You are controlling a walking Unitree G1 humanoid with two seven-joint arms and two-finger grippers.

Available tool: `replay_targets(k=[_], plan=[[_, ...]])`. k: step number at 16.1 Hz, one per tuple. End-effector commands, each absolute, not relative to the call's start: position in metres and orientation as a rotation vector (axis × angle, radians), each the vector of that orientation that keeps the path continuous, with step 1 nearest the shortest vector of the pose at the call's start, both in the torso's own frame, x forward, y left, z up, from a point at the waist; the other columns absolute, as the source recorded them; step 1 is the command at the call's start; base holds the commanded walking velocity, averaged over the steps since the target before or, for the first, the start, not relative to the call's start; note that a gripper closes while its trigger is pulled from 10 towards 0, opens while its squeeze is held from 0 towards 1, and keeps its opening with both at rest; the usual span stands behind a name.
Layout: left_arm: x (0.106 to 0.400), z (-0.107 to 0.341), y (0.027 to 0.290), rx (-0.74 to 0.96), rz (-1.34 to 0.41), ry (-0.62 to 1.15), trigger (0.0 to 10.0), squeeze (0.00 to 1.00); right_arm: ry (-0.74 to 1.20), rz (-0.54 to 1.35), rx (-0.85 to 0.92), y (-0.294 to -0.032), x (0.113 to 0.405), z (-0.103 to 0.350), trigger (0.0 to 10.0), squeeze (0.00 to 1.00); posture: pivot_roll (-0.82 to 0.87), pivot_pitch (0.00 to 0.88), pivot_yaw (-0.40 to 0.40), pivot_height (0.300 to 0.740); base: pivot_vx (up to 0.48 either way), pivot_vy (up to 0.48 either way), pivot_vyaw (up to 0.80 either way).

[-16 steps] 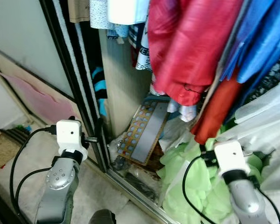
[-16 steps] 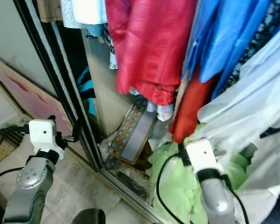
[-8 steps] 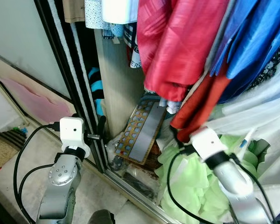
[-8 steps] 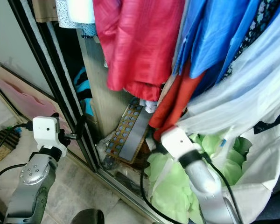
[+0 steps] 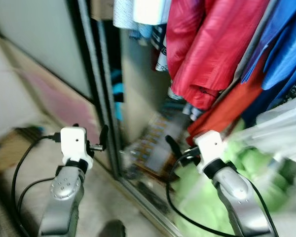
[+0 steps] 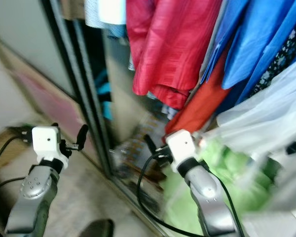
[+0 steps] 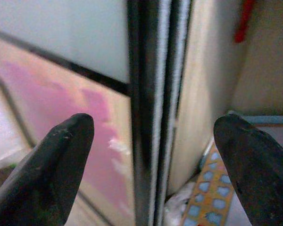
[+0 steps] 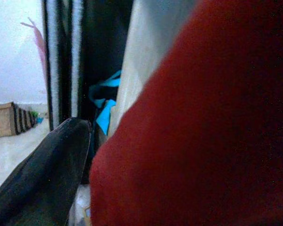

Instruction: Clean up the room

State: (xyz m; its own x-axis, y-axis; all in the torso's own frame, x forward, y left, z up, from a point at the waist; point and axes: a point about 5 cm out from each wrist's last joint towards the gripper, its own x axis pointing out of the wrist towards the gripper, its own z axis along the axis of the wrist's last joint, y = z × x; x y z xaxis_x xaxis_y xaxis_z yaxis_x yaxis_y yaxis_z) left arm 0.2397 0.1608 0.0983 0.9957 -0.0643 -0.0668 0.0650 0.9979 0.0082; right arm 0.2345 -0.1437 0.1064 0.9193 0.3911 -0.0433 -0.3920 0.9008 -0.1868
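I am facing an open wardrobe, and the picture is blurred. A red garment point(image 5: 207, 54), blue garments point(image 5: 281, 44) and an orange-red garment point(image 5: 222, 113) hang inside. Light green cloth point(image 5: 207, 197) is heaped at the bottom, beside a pale plastic bag point(image 5: 281, 123). My right gripper point(image 5: 172, 147) is raised at the hem of the orange-red garment. One of its fingers point(image 8: 47, 174) stands far out to the side, so it is open. Red cloth point(image 8: 203, 132) hides the other finger. My left gripper point(image 5: 102, 139) is open in front of the black door frame point(image 7: 151, 108), holding nothing.
A patterned board point(image 5: 153, 148) leans on the wardrobe floor against a beige inner panel point(image 5: 138, 89). A pink patch is on the lower door panel to the left of the frame. A turquoise and black garment point(image 8: 104, 103) hangs deep inside. A pale tiled floor point(image 5: 103, 207) lies below.
The camera has swung and the picture has blurred. My right gripper moved left to the orange-red garment. My left arm has stayed put.
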Motion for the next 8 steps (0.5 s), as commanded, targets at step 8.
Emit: replay_targets(k=[8], plan=[[0.24,0.098,0.169,0.011,0.001,0.089,10.0,0.0,0.073,0.19,-0.14,-0.165,0.235,0.097,10.0,0.0,0.02,0.0,-0.014,0.74,0.0,0.0,0.79]])
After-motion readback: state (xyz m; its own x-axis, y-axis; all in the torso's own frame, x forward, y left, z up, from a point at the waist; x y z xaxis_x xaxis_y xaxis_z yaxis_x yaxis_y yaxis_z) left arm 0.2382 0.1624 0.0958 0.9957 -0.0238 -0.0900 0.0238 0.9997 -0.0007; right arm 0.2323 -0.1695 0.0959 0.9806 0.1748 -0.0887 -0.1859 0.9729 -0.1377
